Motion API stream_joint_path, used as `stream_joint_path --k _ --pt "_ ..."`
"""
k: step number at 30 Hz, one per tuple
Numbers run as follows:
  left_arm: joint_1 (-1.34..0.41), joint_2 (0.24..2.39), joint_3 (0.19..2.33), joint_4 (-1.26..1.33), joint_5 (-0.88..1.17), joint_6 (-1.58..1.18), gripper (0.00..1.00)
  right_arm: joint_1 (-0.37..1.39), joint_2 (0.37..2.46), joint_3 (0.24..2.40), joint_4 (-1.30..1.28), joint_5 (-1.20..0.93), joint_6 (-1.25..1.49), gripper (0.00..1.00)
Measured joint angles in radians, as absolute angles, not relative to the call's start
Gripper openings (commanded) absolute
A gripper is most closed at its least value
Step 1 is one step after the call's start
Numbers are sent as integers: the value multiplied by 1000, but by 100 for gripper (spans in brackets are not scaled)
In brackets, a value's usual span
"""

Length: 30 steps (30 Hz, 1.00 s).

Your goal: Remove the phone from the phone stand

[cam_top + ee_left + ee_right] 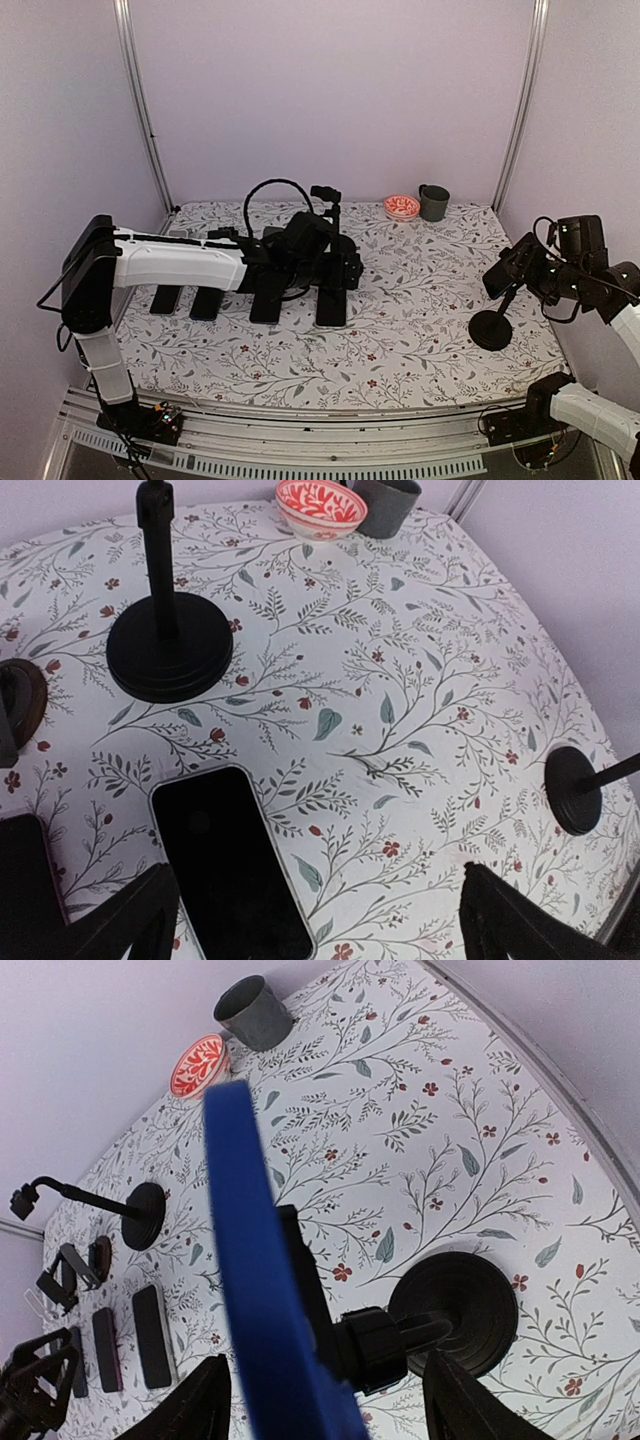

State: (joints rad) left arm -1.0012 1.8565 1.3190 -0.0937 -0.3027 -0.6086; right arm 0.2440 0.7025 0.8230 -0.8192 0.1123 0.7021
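Two black fingers [195, 1400] of the right end effector [328, 1365] stood parted, one on each side of the slim blue-edged phone [250, 1240]. The phone sat edge-on between them, tilted, and was carried by the clamp of the black phone stand with a round base [455, 1305]. The end effector was released and not clamped on the phone. A clear gap showed on the side of its right finger, where the stand's clamp lay between finger and phone. The other finger was just beside the phone's edge, and I could not tell whether it touched. The stand's base rested on the floral-printed tabletop [480, 1140] just ahead of the right finger.

Far ahead of this end effector, near the back wall, stood a grey cylindrical cup [252, 1012] with a red-and-white patterned bowl [197, 1065] just beside it.

Well apart from the stand, the left end effector [315, 920] hung fully released over the middle of the tabletop, with nothing between its fingers. A flat black phone [230, 870] lay face up on the cloth just below it, close to its left finger. A second black stand with a heavy round base [168, 645] stood ahead of it.
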Motion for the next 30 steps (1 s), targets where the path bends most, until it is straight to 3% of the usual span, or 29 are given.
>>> stream_joint_path --k 30 --pt "-987 1854 1290 -89 -298 -607 99 212 706 797 -768 -50 639 24"
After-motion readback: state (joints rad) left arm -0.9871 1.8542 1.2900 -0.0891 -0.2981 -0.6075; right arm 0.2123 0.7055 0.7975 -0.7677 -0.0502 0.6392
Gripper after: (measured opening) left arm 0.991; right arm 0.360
